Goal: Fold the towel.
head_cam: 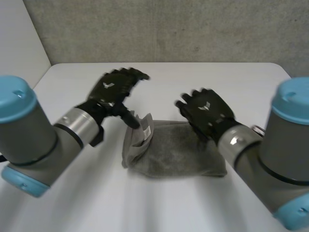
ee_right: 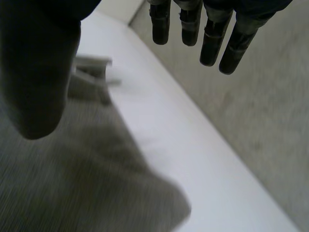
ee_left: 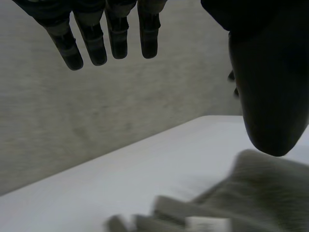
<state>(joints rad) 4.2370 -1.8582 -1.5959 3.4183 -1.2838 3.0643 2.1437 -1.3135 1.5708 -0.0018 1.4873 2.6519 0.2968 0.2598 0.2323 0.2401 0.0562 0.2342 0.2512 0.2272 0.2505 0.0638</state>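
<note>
— Where does the towel lie?
— On the white table (head_cam: 231,87); the grey towel (head_cam: 178,154) sits bunched below both hands, its left end crumpled upward
— And the hands?
— The left hand (head_cam: 113,89) hangs over that raised end, fingers spread, empty; the right hand (head_cam: 205,111) hovers splayed above the towel's far right edge; a white tag (head_cam: 146,131) shows at the left end

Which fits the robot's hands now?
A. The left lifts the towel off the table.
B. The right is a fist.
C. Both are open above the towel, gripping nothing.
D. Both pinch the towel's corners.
C: each wrist view shows straight fingers apart from the thumb on the left hand and right hand, the towel lying below on the table.
</note>
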